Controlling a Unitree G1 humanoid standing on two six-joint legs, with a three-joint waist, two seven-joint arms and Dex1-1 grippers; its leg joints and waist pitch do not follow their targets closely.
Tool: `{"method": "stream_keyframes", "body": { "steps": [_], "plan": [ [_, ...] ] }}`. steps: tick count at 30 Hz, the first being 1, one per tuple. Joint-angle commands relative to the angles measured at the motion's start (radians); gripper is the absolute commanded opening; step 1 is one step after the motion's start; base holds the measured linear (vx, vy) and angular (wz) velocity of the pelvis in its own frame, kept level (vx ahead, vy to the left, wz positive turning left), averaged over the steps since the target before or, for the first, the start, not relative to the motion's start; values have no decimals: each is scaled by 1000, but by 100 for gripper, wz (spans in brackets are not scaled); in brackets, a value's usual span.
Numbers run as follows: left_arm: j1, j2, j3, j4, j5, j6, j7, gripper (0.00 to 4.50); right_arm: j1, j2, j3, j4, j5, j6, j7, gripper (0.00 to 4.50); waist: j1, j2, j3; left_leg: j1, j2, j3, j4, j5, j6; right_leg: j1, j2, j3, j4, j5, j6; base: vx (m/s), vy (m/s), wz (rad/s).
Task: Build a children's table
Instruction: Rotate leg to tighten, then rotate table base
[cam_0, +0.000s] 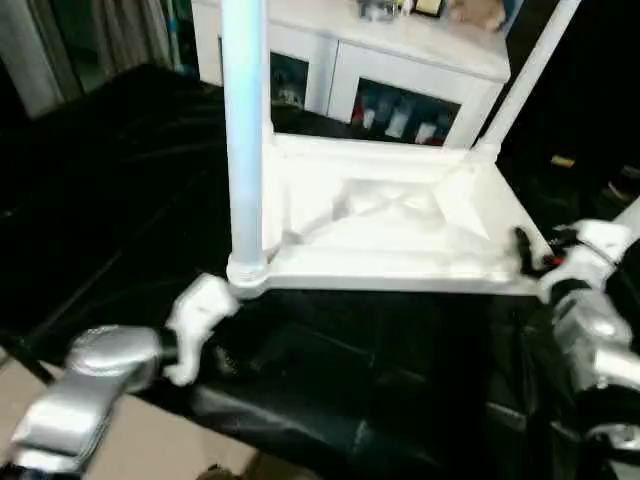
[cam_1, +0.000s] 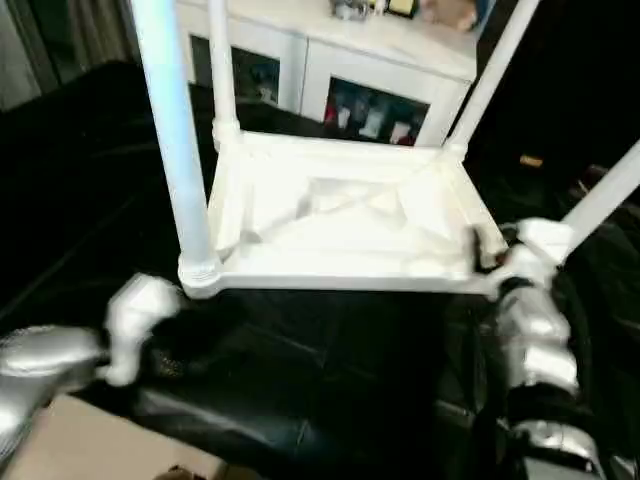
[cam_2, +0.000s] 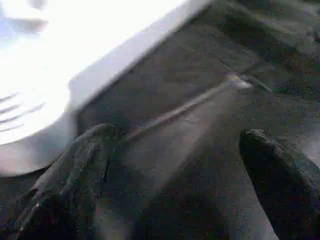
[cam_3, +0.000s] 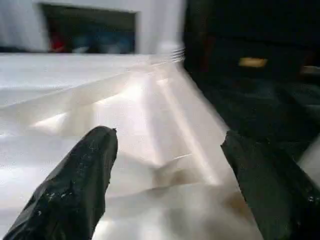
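I see the white plastic square tabletop (cam_0: 400, 235) lying upside down on the black-covered surface (cam_0: 110, 190), its ribbed, diagonal-braced underside facing up, with the white glass-door cabinet (cam_0: 400, 75) just behind it. Long white tapered tube legs stand up from its corner sockets: the near-left leg (cam_0: 245, 130) rises out of the round socket closest to my left arm, a far-left leg (cam_1: 222, 70) stands behind it, a far-right leg (cam_0: 525, 80) leans up toward the cabinet side, and a fourth leg (cam_1: 610, 195) slants up at the near-right corner beside my right arm. My left gripper (cam_2: 175, 185) hovers over the black covering just beside the near-left socket, fingers spread apart with nothing between them. My right gripper (cam_3: 167, 185) sits at the near-right edge of the tabletop, its two black fingers (cam_3: 80, 185) also wide apart, looking across the ribbed underside and holding nothing.
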Motion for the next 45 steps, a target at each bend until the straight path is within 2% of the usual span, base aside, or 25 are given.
{"method": "stream_keyframes", "body": {
  "steps": [1,2,4,8,11,12,13,15,16,18,19,20,21,24,25,26,27,28,30,31,32,33,35,40,45],
  "plan": [
    [-6,12,122,42,-48,-52,10,446,53,18,33,-61,-7,24,31,377,1,6,-56,23,11,-4,-71,-264,11,24,-18,17,-77,-165,-150,0,0,0],
    [-10,11,137,49,-55,-57,14,446,61,22,36,-71,-6,26,33,377,1,8,-57,25,12,-5,-72,-270,6,23,-18,16,-75,-162,-151,0,0,0],
    [-26,20,182,91,-83,-95,24,446,115,49,40,-126,1,29,31,377,5,1,-57,28,13,-5,-73,-281,3,21,-16,16,-74,-152,-151,0,0,0],
    [-71,-9,226,139,-128,-122,60,446,200,89,20,-187,-10,7,-39,377,15,13,-57,32,13,-4,-77,-292,-13,18,-19,17,-72,-127,-150,0,0,0],
    [-110,-51,244,158,-166,-122,70,446,251,117,-13,-224,-3,4,-102,377,14,6,-58,29,12,-6,-79,-323,-29,21,-22,16,-73,-155,-143,0,0,0],
    [-131,-70,244,169,-176,-127,75,446,271,125,-23,-238,-4,4,-123,377,14,7,-58,28,12,-7,-80,-335,-35,21,-24,17,-77,-177,-134,0,0,0],
    [-163,-99,243,187,-189,-135,79,446,300,138,-37,-259,-7,3,-154,377,20,8,-58,36,13,-5,-77,-343,-38,14,-25,18,-79,-176,-131,0,0,0],
    [-183,-115,239,198,-199,-136,75,446,317,146,-43,-272,-10,7,-166,377,16,5,-59,23,10,-10,-82,-334,-43,25,-25,16,-77,-173,-121,0,0,0],
    [-194,-120,233,206,-200,-134,73,446,324,148,-43,-277,-11,7,-166,377,11,3,-58,23,9,-10,-80,-336,-41,24,-24,16,-78,-174,-116,0,0,0],
    [-244,-134,204,253,-193,-147,73,446,351,151,-47,-301,-18,12,-182,377,7,9,-60,21,9,-12,-80,-327,-41,27,-24,16,-76,-163,-113,0,0,0],
    [-289,-148,183,297,-186,-151,73,446,370,153,-53,-319,-15,18,-192,377,8,14,-60,25,8,-11,-78,-320,-39,24,-24,18,-77,-147,-110,0,0,0],
    [-303,-152,179,310,-186,-146,73,446,374,154,-56,-324,-11,20,-194,377,8,11,-61,24,7,-10,-78,-316,-38,25,-23,17,-78,-139,-109,0,0,0],
    [-316,-158,174,322,-190,-141,67,446,375,153,-58,-325,-8,22,-194,377,6,16,-62,24,7,-12,-78,-307,-39,28,-24,17,-72,-119,-115,0,0,0],
    [-348,-178,163,339,-212,-111,44,446,371,150,-52,-326,-7,33,-186,377,5,11,-63,24,8,-10,-74,-286,-32,29,-23,16,-70,-77,-130,0,0,0],
    [-362,-192,158,335,-239,-85,30,446,360,142,-39,-316,-3,42,-163,377,3,19,-63,27,7,-8,-73,-286,-29,28,-20,15,-69,-52,-144,0,0,0],
    [-371,-200,150,327,-268,-58,13,446,347,134,-23,-302,-8,51,-141,377,4,17,-64,26,7,-9,-72,-287,-27,31,-21,15,-67,-50,-150,0,0,0],
    [-376,-205,139,314,-295,-26,-9,446,333,126,-9,-286,-14,56,-120,377,5,21,-63,26,7,-8,-73,-290,-24,31,-22,15,-67,-58,-162,0,0,0],
    [-373,-204,112,272,-368,62,-62,446,297,111,15,-238,-30,56,-84,377,3,17,-63,25,7,-7,-72,-291,-23,33,-21,14,-67,-69,-170,0,0,0],
    [-371,-202,105,256,-394,96,-78,446,285,107,21,-220,-34,54,-74,377,5,20,-61,28,8,-5,-72,-285,-22,29,-22,15,-68,-82,-179,0,0,0],
    [-358,-181,82,222,-438,162,-128,446,262,99,29,-189,-43,56,-64,377,8,16,-63,28,8,-4,-71,-269,-19,32,-22,15,-66,-70,-184,0,0,0],
    [-358,-181,81,222,-439,163,-128,446,262,99,29,-189,-43,56,-64,377,11,19,-64,29,8,-4,-69,-253,-18,32,-23,15,-62,-52,-188,0,0,0],
    [-350,-170,71,205,-459,191,-151,446,248,95,34,-173,-46,60,-54,377,11,16,-64,27,6,-3,-68,-227,-12,35,-19,14,-59,-20,-191,0,0,0],
    [-331,-142,52,158,-508,257,-200,446,217,83,48,-132,-59,61,-34,377,10,6,-63,25,7,0,-68,-214,-4,37,-20,14,-61,-13,-189,0,0,0],
    [-304,-82,15,32,-630,425,-261,446,152,62,74,-51,-77,59,23,377,5,6,-63,25,7,0,-67,-217,-10,38,-21,14,-59,-56,-192,0,0,0],
    [-323,-92,-45,-5,-619,441,-263,446,102,58,113,-7,-93,55,85,377,-1,2,-62,22,7,1,-66,-200,-9,40,-22,17,-63,-74,-178,0,0,0]
  ]
}}
